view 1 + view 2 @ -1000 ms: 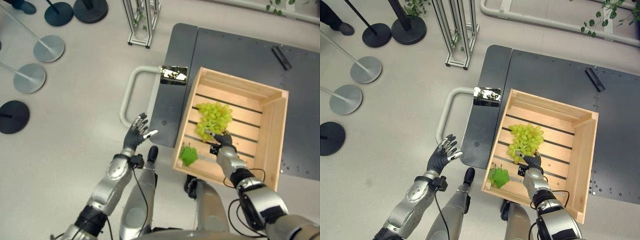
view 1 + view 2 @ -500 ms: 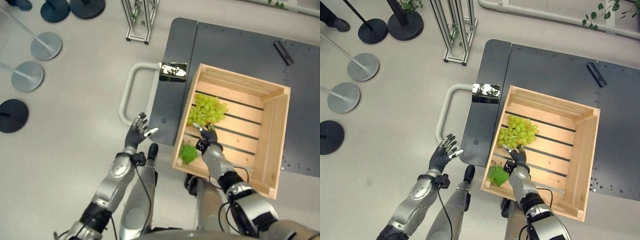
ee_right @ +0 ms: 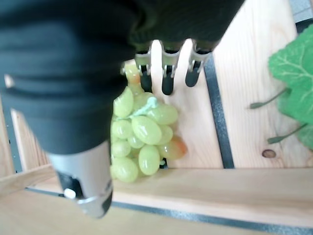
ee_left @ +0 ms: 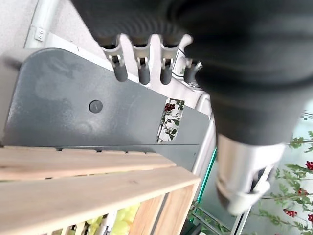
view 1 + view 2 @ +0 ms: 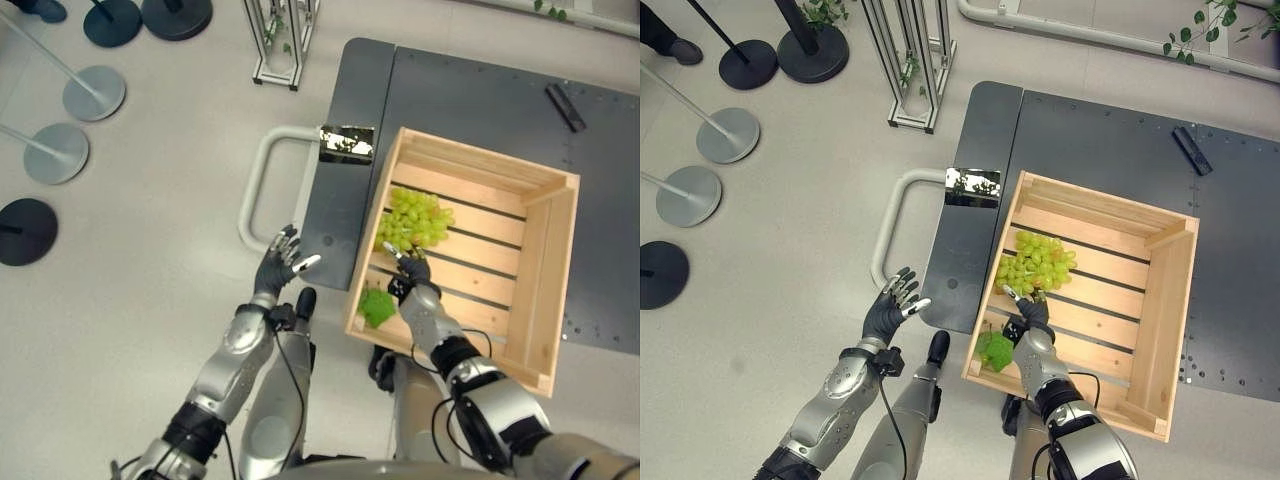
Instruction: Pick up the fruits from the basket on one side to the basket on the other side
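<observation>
Right hand [image 5: 1032, 312]: inside the wooden crate [image 5: 1170, 300], at the 6 o'clock edge of the grape bunch [image 5: 1035, 265]; fingers [image 3: 167, 78] straight and relaxed, spread over the grapes, grasping nothing.
Left hand [image 5: 890, 310]: held over the floor at 9 o'clock from the crate, fingers [image 4: 144, 71] released and spread, holding nothing.
Grape bunch: green, lying on the crate's slats near its 9 o'clock wall; in the right wrist view its lower grapes lie against a slat.
Green leaf [image 5: 996, 351]: lies in the crate's 7 o'clock corner, just beside the right hand.
Wooden crate: sits on a dark grey platform [image 5: 1100, 140].
White tube handle [image 5: 892, 225]: curves off the platform's 9 o'clock edge, beyond the left hand.
Black bar [image 5: 1191, 150]: lies on the platform at 1 o'clock, well apart from the crate.
</observation>
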You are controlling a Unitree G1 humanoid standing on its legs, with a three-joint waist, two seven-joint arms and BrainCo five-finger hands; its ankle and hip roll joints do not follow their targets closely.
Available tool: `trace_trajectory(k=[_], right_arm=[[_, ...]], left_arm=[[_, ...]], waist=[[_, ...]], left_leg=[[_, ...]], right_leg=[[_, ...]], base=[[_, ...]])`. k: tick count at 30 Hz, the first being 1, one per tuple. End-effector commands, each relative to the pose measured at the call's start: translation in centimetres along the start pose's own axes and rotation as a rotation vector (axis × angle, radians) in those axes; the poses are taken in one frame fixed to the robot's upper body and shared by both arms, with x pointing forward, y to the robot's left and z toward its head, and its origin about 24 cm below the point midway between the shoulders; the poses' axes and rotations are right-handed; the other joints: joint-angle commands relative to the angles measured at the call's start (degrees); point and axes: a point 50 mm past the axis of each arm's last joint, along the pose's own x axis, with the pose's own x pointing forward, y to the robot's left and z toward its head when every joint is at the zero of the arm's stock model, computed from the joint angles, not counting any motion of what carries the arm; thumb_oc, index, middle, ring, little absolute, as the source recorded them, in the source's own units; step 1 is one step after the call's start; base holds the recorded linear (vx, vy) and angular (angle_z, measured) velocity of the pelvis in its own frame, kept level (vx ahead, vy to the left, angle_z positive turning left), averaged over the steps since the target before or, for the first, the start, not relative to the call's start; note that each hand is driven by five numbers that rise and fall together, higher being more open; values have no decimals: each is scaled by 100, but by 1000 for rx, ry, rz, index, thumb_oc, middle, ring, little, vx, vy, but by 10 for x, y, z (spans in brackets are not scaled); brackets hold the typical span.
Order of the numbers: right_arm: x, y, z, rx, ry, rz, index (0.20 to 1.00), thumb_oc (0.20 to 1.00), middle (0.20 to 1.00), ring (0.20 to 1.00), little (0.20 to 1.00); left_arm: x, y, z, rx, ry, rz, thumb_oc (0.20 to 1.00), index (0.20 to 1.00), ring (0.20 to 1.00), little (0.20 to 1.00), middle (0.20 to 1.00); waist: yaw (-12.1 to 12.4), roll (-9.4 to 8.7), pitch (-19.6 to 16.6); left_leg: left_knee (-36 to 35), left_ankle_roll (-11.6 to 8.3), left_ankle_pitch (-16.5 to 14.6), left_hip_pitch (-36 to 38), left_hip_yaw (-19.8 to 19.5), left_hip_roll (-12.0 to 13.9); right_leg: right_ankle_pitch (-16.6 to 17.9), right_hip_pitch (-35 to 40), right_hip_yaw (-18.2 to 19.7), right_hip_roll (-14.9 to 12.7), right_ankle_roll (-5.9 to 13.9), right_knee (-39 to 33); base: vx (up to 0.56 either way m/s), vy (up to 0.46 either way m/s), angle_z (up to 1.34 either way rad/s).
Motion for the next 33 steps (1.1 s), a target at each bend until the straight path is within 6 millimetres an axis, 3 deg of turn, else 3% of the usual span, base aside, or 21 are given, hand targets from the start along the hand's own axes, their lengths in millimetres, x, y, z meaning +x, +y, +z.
trace_trajectory(k=[1,4,9,10,12,14,15,17,18,19,21,22,26,33], right_arm=[[-3,25,18,-224,-119,86,1000,1000,1000,1000,1000],[-8,12,32,-474,-247,117,1000,1000,1000,1000,1000],[-17,-31,60,-708,-394,64,1000,1000,1000,1000,1000],[-17,-32,60,-709,-393,63,1000,1000,1000,1000,1000],[-27,-55,86,-824,-491,27,1000,1000,1000,1000,1000],[-31,-59,96,-858,-526,17,1000,1000,1000,1000,1000],[-42,-67,117,-950,-607,-6,1000,1000,1000,1000,1000],[-51,-73,134,-1017,-670,-26,1000,1000,1000,1000,1000],[-51,-73,135,-1017,-672,-28,1000,1000,1000,1000,1000],[-62,-73,155,-1111,-756,-44,1000,1000,1000,1000,1000],[-65,-74,159,-1119,-768,-43,1000,1000,1000,1000,1000],[-74,-71,175,-1187,-833,-47,1000,1000,1000,1000,1000],[-84,-66,194,-1289,-908,-47,1000,1000,1000,1000,1000],[-72,-57,204,-1576,-872,-53,1000,1000,1000,1000,1000]], left_arm=[[-3,-7,23,-40,-136,-24,1000,1000,1000,1000,1000],[-4,1,31,-14,-178,6,1000,1000,1000,1000,1000],[-7,17,38,15,-214,48,1000,1000,1000,1000,1000],[-7,16,38,15,-214,48,1000,1000,1000,1000,1000],[-10,24,41,27,-225,51,1000,1000,1000,1000,1000],[-11,26,42,29,-224,51,1000,1000,1000,1000,1000],[-12,29,45,39,-235,48,1000,1000,1000,1000,1000],[-13,30,46,46,-238,42,1000,1000,1000,1000,1000],[-12,30,47,46,-240,39,1000,1000,1000,1000,1000],[-13,31,48,56,-241,29,1000,1000,1000,1000,1000],[-13,30,49,61,-246,23,1000,1000,1000,1000,1000],[-14,32,50,72,-244,13,1000,1000,1000,1000,1000],[-16,32,53,89,-247,-5,1000,1000,1000,1000,1000],[-16,28,52,101,-240,-54,1000,1000,1000,1000,1000]], waist=[[117,-37,-11],[65,-135,-11],[-12,-324,-11],[-11,-321,-11],[-50,-398,-11],[-60,-421,-11],[-94,-480,-11],[-112,-514,-11],[-103,-495,-11],[-120,-554,-11],[-118,-551,-11],[-121,-603,-11],[-89,-638,-11],[30,-668,-11]], left_leg=[[-484,168,-291,242,291,-44],[-470,174,-289,212,278,-27],[-477,173,-305,223,262,-9],[-476,173,-306,225,261,-9],[-473,179,-318,232,263,0],[-467,182,-324,236,265,-1],[-464,185,-339,259,262,4],[-475,189,-344,282,262,9],[-489,193,-296,252,258,18],[-483,187,-351,312,269,11],[-495,193,-307,290,264,18],[-479,184,-360,342,270,5],[-485,188,-319,345,258,13],[-477,178,-347,371,209,-3]], right_leg=[[172,-71,133,-313,122,-191],[181,-97,145,-307,141,-195],[157,-83,131,-309,161,-178],[156,-81,130,-310,161,-176],[138,-90,136,-312,158,-152],[129,-89,141,-308,154,-146],[109,-81,160,-310,147,-137],[95,-76,170,-308,147,-123],[155,-96,165,-294,145,-159],[89,-63,178,-306,150,-110],[143,-81,176,-293,147,-137],[70,-52,187,-301,144,-88],[110,-39,191,-287,136,-98],[50,-14,174,-282,122,-71]], base=[[0,0,0],[0,0,0],[0,0,0],[0,0,0],[0,0,0],[0,0,0],[0,0,0],[0,0,0],[0,0,0],[0,0,0],[0,0,0],[0,0,0],[0,0,0],[0,0,0]])
